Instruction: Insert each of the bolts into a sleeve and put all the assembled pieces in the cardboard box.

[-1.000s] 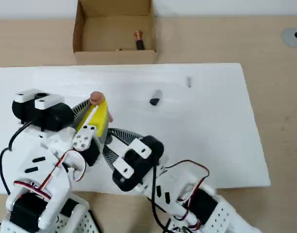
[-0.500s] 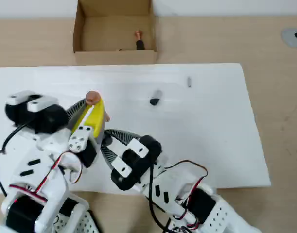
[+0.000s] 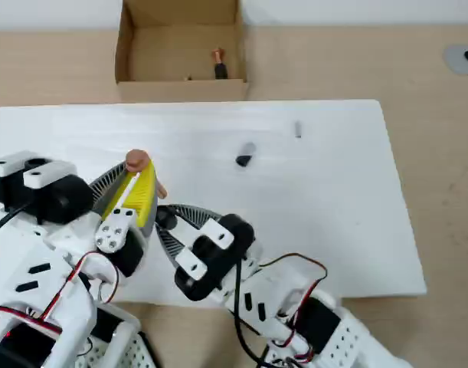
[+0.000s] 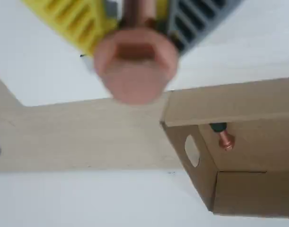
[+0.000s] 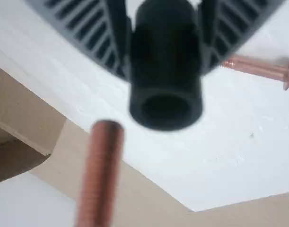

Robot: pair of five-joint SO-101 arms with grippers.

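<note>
My left gripper (image 3: 131,172) is shut on a copper bolt (image 3: 136,161), whose hex head (image 4: 135,61) pokes out between the yellow and grey fingers. Just beside it, my right gripper (image 3: 165,219) is shut on a black sleeve (image 5: 165,71), open end facing outward. The held bolt's threaded shank (image 5: 98,172) hangs a little beside and below the sleeve's mouth, not inside it. Another black sleeve (image 3: 245,154) lies on the white mat. A second copper bolt (image 5: 260,70) lies on the mat beyond the right gripper. The cardboard box (image 3: 180,90) holds one assembled piece (image 3: 218,64).
The white mat (image 3: 333,215) covers the tan table in front of the box. A small grey piece (image 3: 298,129) lies on the mat near its far edge. A grey disc (image 3: 463,57) sits on the table at the far right. The box wall (image 4: 196,156) has a round hole.
My left arm has drawn back and to the left with the bolt held. The right arm with the sleeve has barely shifted.
</note>
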